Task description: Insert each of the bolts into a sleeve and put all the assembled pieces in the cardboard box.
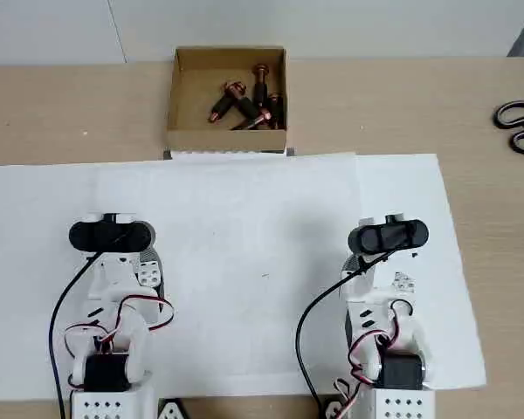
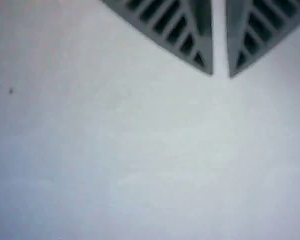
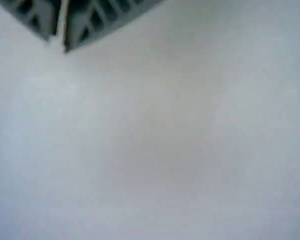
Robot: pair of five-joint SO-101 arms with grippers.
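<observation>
The cardboard box stands at the far middle of the table, just past the white paper sheet. Several copper-headed bolts in dark sleeves lie inside it. Both arms are folded back near the table's front edge, the left arm and the right arm. My left gripper hangs close over bare white paper, its grey fingers nearly together with only a thin gap and nothing between them. My right gripper is likewise just above the paper, fingers pressed together and empty.
Black-handled scissors lie at the far right on the wooden table top. The paper sheet covers the middle and front of the table between and ahead of the arms.
</observation>
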